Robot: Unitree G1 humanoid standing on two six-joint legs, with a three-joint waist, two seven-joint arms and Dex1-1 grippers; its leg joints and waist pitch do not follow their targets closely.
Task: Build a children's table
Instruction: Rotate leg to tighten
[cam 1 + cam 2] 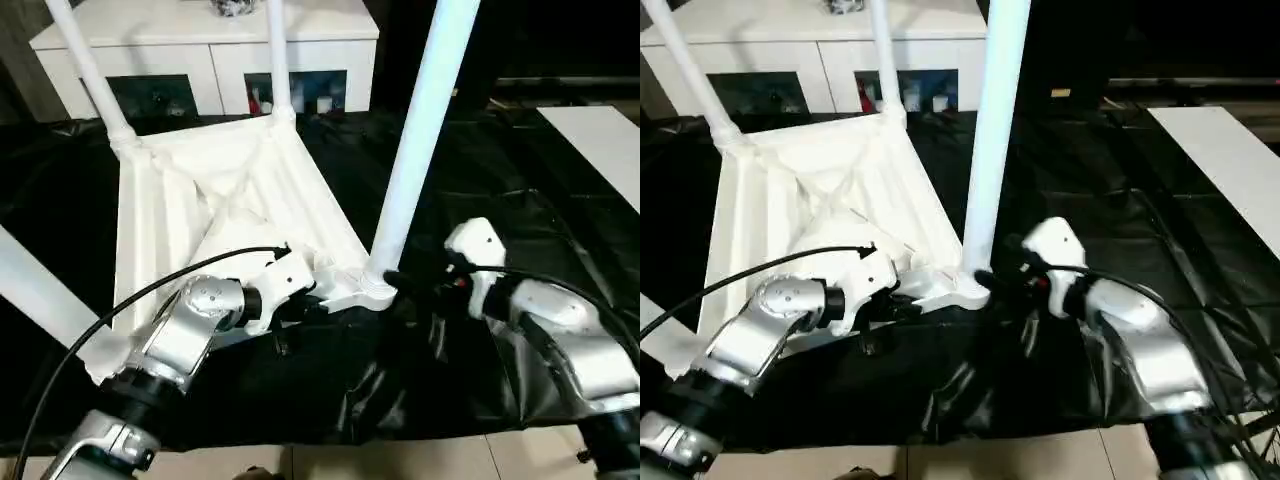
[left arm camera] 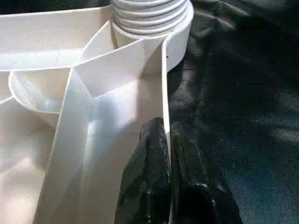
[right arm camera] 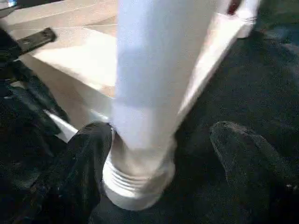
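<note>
The white tabletop [image 1: 230, 190] lies upside down on the black sheet, ribs up. Legs stand in its corner sockets: two at the far corners [image 1: 90, 70] [image 1: 278, 60], one at the near left [image 1: 40, 290], one at the near right [image 1: 420, 130]. My left gripper [image 2: 166, 135] is shut on the tabletop's thin rim wall just beside the near right socket [image 2: 154, 18]. My right gripper [image 3: 159, 144] stands open around the base of the near right leg [image 3: 149, 84]. One finger [image 3: 88, 163] is close against the base, while the other [image 3: 243, 154] is a gap away.
A black plastic sheet [image 1: 450, 180] covers the work surface. Behind the tabletop stands a white cabinet [image 1: 200, 50] with glass-fronted compartments. A white board [image 1: 600, 140] lies at the far right. Light floor [image 1: 400, 455] shows at the near edge.
</note>
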